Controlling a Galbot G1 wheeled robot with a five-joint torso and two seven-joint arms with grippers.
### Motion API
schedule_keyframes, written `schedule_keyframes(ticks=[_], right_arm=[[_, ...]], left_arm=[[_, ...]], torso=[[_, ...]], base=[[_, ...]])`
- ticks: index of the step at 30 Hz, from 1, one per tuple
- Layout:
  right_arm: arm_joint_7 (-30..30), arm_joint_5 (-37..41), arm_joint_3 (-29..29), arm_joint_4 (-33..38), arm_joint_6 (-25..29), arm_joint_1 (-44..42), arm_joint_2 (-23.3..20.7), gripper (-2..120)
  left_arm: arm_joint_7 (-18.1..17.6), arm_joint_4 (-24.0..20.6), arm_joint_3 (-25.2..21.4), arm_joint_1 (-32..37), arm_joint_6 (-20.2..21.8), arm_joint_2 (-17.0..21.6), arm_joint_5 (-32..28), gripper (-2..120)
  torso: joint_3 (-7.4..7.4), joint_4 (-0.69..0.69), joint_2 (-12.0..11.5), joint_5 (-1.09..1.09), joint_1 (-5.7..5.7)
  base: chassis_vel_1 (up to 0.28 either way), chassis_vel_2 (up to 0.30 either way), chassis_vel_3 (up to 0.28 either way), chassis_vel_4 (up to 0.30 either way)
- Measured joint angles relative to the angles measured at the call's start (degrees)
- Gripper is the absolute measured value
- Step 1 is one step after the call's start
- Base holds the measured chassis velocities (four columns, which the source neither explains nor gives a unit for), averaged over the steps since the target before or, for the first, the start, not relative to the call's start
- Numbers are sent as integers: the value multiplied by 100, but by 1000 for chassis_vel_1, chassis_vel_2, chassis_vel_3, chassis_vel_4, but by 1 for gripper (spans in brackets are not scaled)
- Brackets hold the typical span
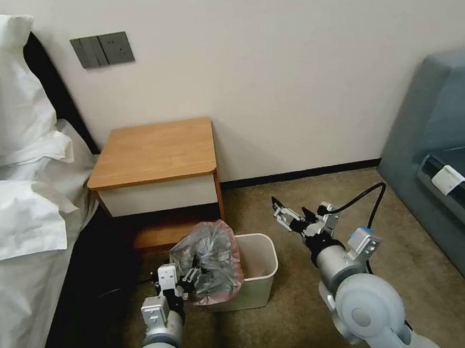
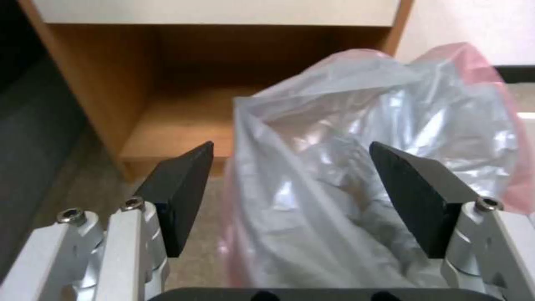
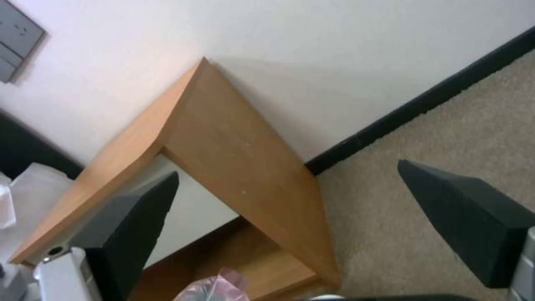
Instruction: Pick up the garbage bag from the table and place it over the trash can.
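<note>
Over the trash can (image 1: 259, 265), left end effector (image 1: 191, 281) gapes at the garbage bag (image 1: 208, 262) — right end effector (image 1: 289, 215) open, raised.

No readable text, labels, brands or numbers anywhere.

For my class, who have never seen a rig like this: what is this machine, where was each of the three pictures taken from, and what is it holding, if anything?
This is a wheeled robot with two arms, each ending in a two-fingered pincer. The wide picture comes from a camera on its head, looking down; the other two come from cameras on its wrists, so you see the dark fingers up close.

On the carpet stands a cream trash can in front of a wooden nightstand, between a bed and a grey sofa. A crumpled, translucent garbage bag with a pinkish edge bulges over the can's left side.

The left pincer is at the bag, fingers spread, with film between them, gripping nothing. The right pincer hovers open to the can's right, holding nothing.
</note>
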Motion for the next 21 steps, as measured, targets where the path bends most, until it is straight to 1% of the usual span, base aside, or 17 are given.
schedule_keyframes(ticks=[3, 5, 7, 9, 14, 17, 18, 20, 21], right_arm=[[-1, -13, -20, 2, 1, -3, 18, 100], [-1, -45, -41, -2, 5, -8, 48, 100], [-1, -58, -51, -9, 7, -10, 57, 100], [-1, -93, -72, -39, 18, -10, 75, 100], [-3, -151, -88, -79, 54, -9, 86, 100], [-3, -181, -98, -93, 72, -27, 104, 100], [-3, -181, -98, -93, 72, -27, 104, 100], [-3, -206, -107, -107, 80, -29, 110, 100], [-3, -206, -107, -107, 80, -29, 110, 100]], left_arm=[[0, -164, 7, 20, -18, 18, 74, 74], [80, -316, 40, 33, -20, 59, 99, 74], [122, -352, 60, 28, -20, 88, 99, 74], [183, -335, 124, -31, -25, 148, 81, 74], [193, -200, 197, -154, -26, 174, 8, 74], [48, -87, 286, -269, 179, 146, -270, 74], [48, -87, 286, -269, 179, 146, -270, 74], [-164, -39, 314, -290, 328, 121, -416, 74], [-164, -39, 314, -290, 328, 121, -416, 74]], torso=[[0, 0, 0, 1, 0], [0, 0, 0, 1, 0], [0, 0, 0, 1, 0], [0, 0, 0, 0, 0], [0, 0, 0, 0, 0], [0, 0, 0, 0, 0], [0, 0, 0, 0, 0], [0, -1, 0, 0, 0], [0, -1, 0, 0, 0]], base=[[0, 0, 0, 0], [0, 0, 0, 0], [0, 0, 0, 0], [0, 0, 0, 0], [0, 0, 0, 0], [0, 0, 0, 0], [0, 0, 0, 0], [0, 0, 0, 0], [0, 0, 0, 0]])
